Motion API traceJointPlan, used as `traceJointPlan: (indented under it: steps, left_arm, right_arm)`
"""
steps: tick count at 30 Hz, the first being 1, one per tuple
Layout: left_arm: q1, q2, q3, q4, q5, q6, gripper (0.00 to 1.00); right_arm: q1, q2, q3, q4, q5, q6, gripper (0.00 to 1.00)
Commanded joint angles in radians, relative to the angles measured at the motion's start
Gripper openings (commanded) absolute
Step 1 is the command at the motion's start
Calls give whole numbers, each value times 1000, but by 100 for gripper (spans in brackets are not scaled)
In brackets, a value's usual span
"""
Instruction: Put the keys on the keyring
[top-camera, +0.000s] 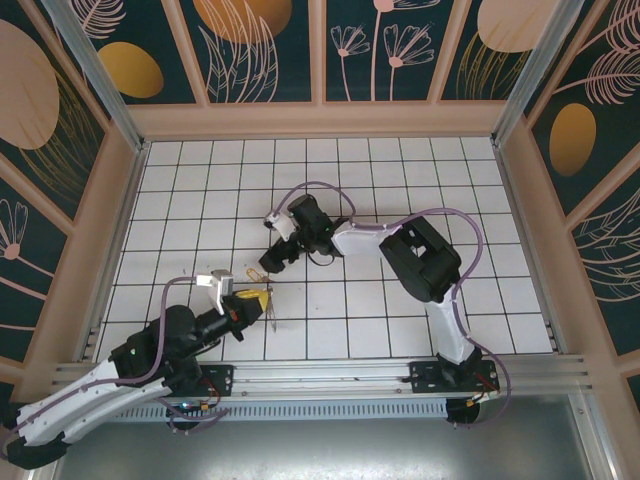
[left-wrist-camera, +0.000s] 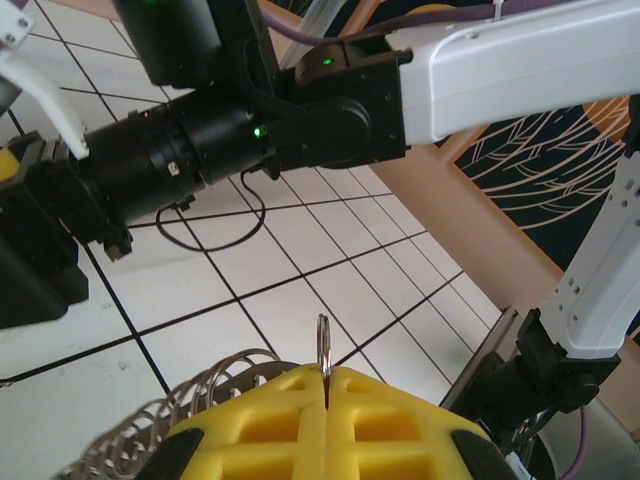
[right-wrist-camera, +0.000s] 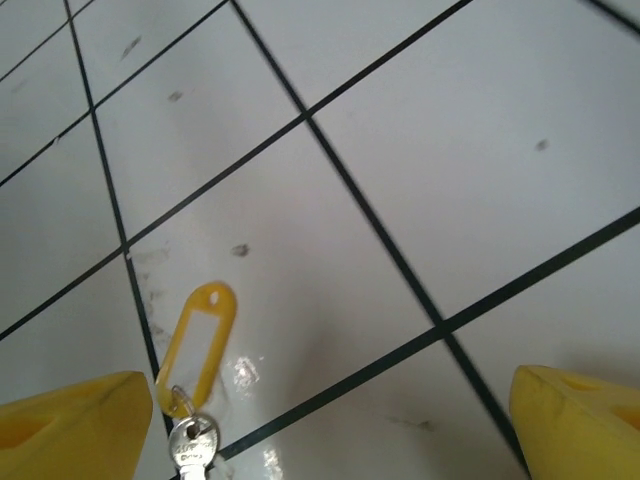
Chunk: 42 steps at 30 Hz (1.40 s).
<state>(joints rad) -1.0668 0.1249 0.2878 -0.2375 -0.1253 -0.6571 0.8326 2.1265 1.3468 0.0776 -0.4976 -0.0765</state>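
My left gripper (left-wrist-camera: 327, 378) has its yellow fingers shut on the keyring (left-wrist-camera: 323, 350), a thin metal ring seen edge-on and sticking up between the pads. A bunch of silvery loops and flat metal pieces (left-wrist-camera: 175, 415) hangs beside the fingers at lower left. Under my right gripper (right-wrist-camera: 325, 425), one silver key (right-wrist-camera: 192, 447) lies on the white tiles, joined to a yellow oval tag (right-wrist-camera: 198, 343). The key is close to the left fingertip (right-wrist-camera: 80, 420), and the jaws are open wide. From above, the right gripper (top-camera: 272, 257) hovers just beyond the left gripper (top-camera: 250, 298), with the tagged key (top-camera: 255, 272) between them.
The right arm's black wrist and white link (left-wrist-camera: 300, 110) cross beyond the left gripper, with a thin black cable (left-wrist-camera: 215, 225) looping from the wrist. Wooden walls (top-camera: 320, 118) ring the tiled floor, and an aluminium rail (top-camera: 330, 375) runs along the near edge.
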Motion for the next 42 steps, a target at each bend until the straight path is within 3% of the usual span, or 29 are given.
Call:
traceJointPlan:
  steps: [1,21,42]
  left_arm:
    - [2,-7,11,26,-26,8,0]
    - [3,-16,13,38,-20,25,0]
    - [3,-17,14,41,-19,30,0]
  right_arm:
    - [1,24,41,-39,-79,-36,90]
    - [47,86,93,-139,-137,-121,57]
    - [80,106,117,-186,-127,-166,42]
